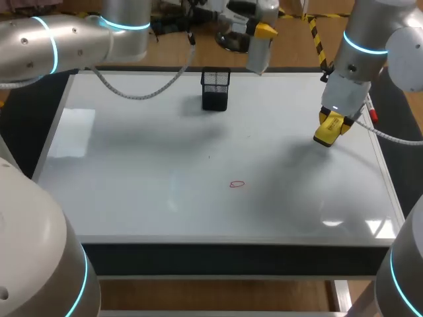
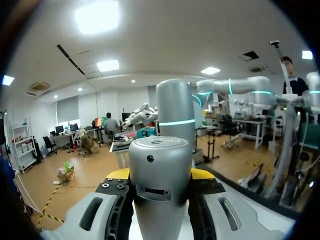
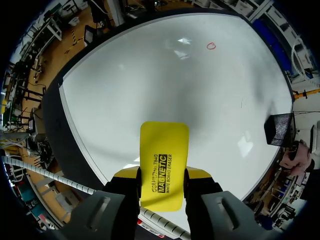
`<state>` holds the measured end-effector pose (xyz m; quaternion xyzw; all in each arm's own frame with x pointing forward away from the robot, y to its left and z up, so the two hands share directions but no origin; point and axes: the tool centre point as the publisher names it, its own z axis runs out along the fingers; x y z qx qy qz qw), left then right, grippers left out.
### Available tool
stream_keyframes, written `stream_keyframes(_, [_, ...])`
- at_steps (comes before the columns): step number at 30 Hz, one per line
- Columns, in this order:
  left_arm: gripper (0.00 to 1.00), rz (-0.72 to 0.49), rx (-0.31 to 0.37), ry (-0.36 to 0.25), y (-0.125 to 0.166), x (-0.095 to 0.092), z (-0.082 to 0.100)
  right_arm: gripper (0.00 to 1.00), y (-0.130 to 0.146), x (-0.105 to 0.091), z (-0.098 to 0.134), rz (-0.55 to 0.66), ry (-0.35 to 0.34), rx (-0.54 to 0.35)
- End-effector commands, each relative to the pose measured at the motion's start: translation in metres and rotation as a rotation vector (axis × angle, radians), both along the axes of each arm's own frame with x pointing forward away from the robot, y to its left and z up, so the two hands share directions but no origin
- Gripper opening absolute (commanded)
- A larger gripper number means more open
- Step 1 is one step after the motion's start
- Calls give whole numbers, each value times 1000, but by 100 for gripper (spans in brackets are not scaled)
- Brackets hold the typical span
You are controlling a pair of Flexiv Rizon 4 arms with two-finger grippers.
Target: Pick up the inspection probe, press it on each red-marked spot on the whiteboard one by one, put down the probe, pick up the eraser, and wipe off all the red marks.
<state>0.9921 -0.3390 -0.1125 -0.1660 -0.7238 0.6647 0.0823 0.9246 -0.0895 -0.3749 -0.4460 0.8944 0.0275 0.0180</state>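
One red mark [image 1: 236,184] lies on the whiteboard [image 1: 132,172], toward its near edge and not yet wiped. By the right edge, the right gripper [image 1: 330,127] is clamped on the yellow eraser [image 3: 163,150], held low over the surface, likely ready to wipe. Near the far edge stands a black mesh cup [image 1: 215,89]. Over that edge, the left gripper [image 2: 161,175] is closed on the probe [image 2: 160,160], held high and on the move.
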Motion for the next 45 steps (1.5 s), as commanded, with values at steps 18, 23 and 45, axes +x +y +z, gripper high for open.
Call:
stream_keyframes(18, [0, -169, -20, 45, 24, -115, -39, 0, -1, 0, 0, 2, 0, -3])
stream_keyframes(23, [0, -196, 10, 52, 27, -135, -54, 0, -1, 0, 0, 2, 0, -3])
stream_keyframes(45, [0, -319, -7, 106, 36, -195, -115, 0, -1, 0, 0, 2, 0, -3])
